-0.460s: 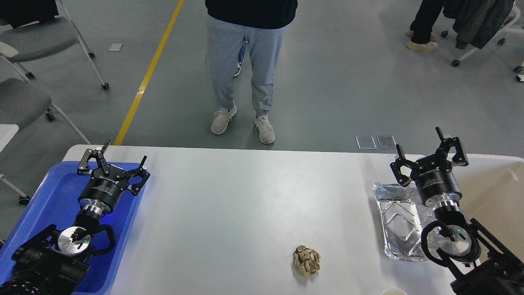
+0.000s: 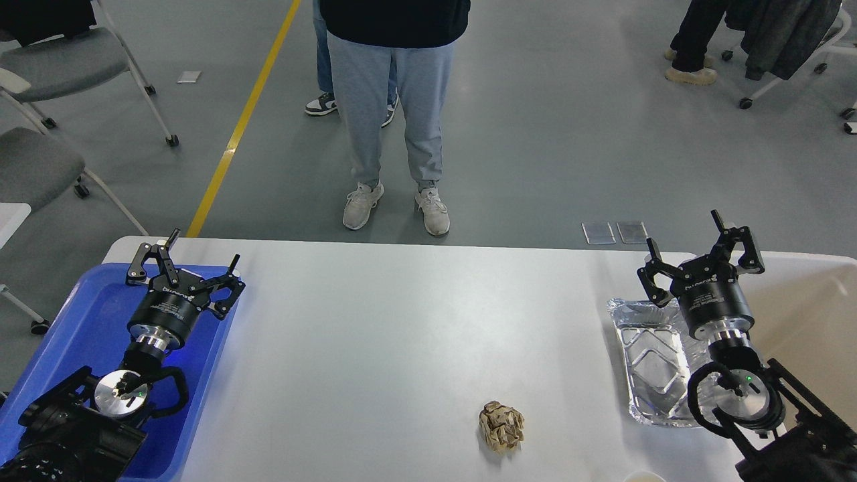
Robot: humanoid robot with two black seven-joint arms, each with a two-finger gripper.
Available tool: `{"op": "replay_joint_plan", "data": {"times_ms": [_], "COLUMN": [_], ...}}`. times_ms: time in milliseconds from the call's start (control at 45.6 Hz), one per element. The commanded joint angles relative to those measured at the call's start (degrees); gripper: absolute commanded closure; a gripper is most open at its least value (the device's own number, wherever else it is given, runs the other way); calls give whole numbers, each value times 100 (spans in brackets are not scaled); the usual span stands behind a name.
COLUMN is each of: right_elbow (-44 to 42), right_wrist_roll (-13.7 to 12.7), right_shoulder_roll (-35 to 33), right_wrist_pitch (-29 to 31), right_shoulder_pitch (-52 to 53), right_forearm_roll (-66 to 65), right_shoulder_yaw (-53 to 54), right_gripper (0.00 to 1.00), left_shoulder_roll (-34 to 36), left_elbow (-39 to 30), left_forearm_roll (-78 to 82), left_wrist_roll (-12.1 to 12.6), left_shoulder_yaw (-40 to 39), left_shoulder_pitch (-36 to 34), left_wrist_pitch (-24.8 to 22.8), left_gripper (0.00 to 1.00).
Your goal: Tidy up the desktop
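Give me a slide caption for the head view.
Both open grippers, left and right, hover over the desktop holding crumpled paper and a foil tray.

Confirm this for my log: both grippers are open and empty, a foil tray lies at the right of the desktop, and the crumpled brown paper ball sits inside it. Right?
Not quite. The head view shows the crumpled brown paper ball lying on the bare desktop, left of the foil tray and apart from it. The left gripper and right gripper are open and empty.
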Motion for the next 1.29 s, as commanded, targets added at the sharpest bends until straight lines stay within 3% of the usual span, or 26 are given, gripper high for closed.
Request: {"op": "replay_joint_plan", "data": {"times_ms": [0, 482, 679, 1074, 1271], "right_elbow": [-13, 22, 31, 145, 848], "right_wrist_roll": [0, 0, 0, 0, -9], "right_shoulder_roll": [10, -113, -639, -2774, -4444], "right_wrist_pitch": [-19, -19, -19, 86, 648], "right_shoulder_pitch": [-6, -155, -112, 1249, 3463], "right_forearm_roll": [8, 17, 166, 439, 351], "right_shoulder_yaw": [8, 35, -299, -3461, -7080], "right_gripper": [0, 0, 0, 0, 0], "left_shoulder_roll": [0, 9, 9, 0, 0], "left_elbow": [0, 0, 0, -9, 0], "left_forearm_roll": [-4, 5, 5, 5, 5], "left_wrist_roll": [-2, 7, 7, 16, 16], "left_shoulder_yaw": [1, 10, 10, 10, 10], "left_shoulder_pitch": [0, 0, 0, -9, -9], "left_wrist_pitch": [0, 0, 0, 0, 0], "left_gripper": [0, 0, 0, 0, 0]}}
